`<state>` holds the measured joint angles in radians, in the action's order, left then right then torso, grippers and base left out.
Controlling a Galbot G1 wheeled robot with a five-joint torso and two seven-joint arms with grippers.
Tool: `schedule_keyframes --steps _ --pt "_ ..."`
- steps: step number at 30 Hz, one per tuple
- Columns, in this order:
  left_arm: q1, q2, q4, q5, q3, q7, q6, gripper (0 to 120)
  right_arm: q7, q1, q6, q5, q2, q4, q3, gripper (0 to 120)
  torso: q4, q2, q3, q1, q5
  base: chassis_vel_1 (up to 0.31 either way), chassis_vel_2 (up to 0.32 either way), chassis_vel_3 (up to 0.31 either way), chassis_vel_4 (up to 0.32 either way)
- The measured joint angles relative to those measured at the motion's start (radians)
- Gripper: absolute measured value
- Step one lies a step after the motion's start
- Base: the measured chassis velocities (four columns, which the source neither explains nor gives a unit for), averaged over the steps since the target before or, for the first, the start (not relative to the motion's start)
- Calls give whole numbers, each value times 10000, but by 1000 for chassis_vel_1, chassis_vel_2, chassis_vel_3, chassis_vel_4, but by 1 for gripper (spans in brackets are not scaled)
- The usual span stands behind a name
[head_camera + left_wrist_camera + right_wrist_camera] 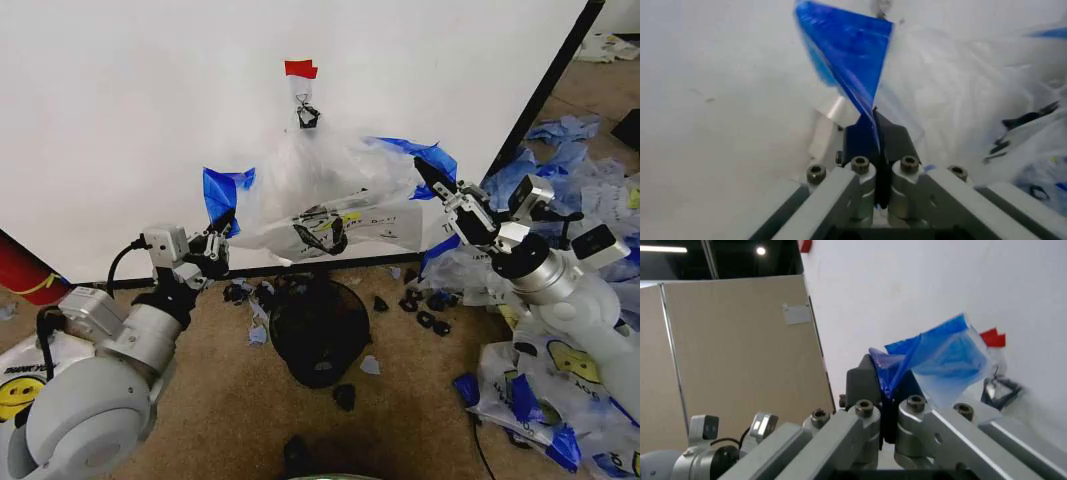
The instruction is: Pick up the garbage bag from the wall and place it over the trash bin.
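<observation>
1. Left gripper [218, 238] is clamped tight on the left blue handle strip [850, 70] of the garbage bag [330, 200]. Right gripper [428, 177] is pinched the same way on the right blue handle strip [933, 355].
2. The bag hangs spread between the two grippers against the wall [150, 110], and its top sits in a black clip [307, 116] under the red tape [300, 69].
3. The trash bin [320, 330] stands on the carpet right below the bag, apart from it.
4. Risk: pulling away with the clip holding probably tears the thin plastic or strips a handle out of the pads.
5. Risk: uneven pull between arms likely collapses the mouth, so it misses the bin rim.
6. Risk: lowering too low could tip the light bin or snag the black scraps [425, 315] beside it.
</observation>
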<state>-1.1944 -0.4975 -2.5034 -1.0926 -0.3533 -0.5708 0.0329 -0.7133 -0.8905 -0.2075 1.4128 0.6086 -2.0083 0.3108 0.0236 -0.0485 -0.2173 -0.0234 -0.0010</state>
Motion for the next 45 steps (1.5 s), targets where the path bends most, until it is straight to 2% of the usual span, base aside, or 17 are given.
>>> schedule_keyframes --steps 16,22,31,38,45 --pt "-244 -56 13 50 -40 30 -4 0 117 -59 9 58 13 -125 -112 0 -1 0 0 0 -2 0 0 0 0" --pt "-290 -144 24 137 308 534 9 0 8 -313 9 -280 270 -63 -472 0 0 0 0 0 2 0 0 0 0" --pt "-716 -294 31 809 758 661 -8 0 -202 -918 12 -813 459 -120 -604 0 0 0 0 0 -1 0 0 0 0" --pt "-1276 134 33 483 655 44 -218 0 -285 -1403 22 -1007 426 -414 -639 0 0 0 0 0 -1 0 0 0 0" --pt "-1083 443 33 -120 137 -122 -257 0 -277 -1438 69 -755 321 -592 -578 0 1 0 -1 0 0 0 0 0 0"
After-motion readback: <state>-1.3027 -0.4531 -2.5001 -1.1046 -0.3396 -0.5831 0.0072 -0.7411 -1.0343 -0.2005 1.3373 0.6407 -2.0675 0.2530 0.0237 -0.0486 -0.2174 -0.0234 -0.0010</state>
